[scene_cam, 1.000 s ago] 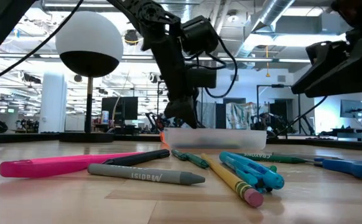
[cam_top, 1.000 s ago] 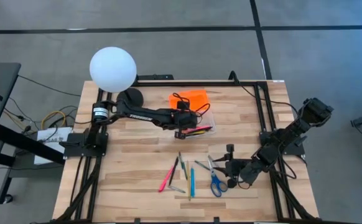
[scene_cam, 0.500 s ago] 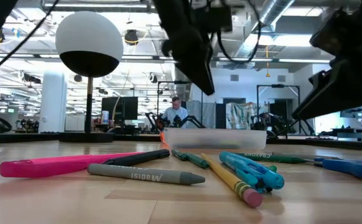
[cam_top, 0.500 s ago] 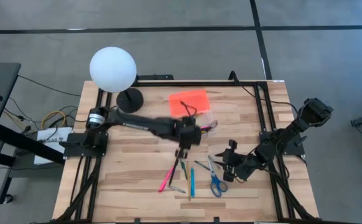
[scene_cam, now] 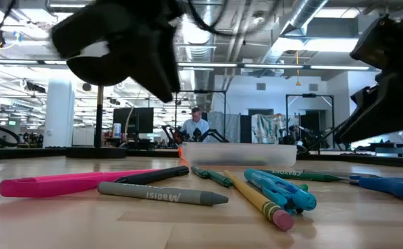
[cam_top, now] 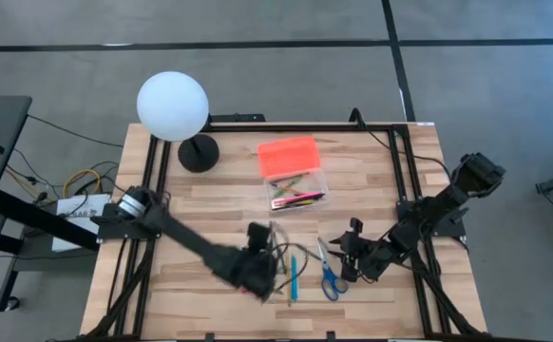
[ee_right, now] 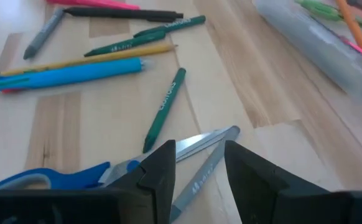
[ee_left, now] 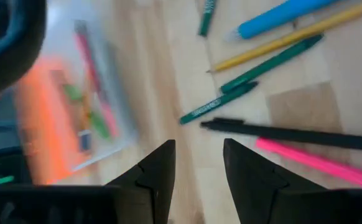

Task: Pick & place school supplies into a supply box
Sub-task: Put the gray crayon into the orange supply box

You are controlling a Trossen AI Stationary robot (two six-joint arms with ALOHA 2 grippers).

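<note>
Now that the left gripper (cam_top: 257, 274) has swung away from the clear box (cam_top: 295, 189) to the loose pens (cam_top: 289, 275), fingers parted and empty, another pickup looks due, while the right gripper (cam_top: 351, 256), also parted, hovers beside the scissors (cam_top: 329, 275).

Foreground: pink marker (scene_cam: 70, 182), grey marker (scene_cam: 161, 194), yellow pencil (scene_cam: 255, 200), blue pen (scene_cam: 282, 190) on table (scene_cam: 84, 225). Behind: clear supply box (scene_cam: 237, 153). Blurred dark arm (scene_cam: 122, 43) overhead.
</note>
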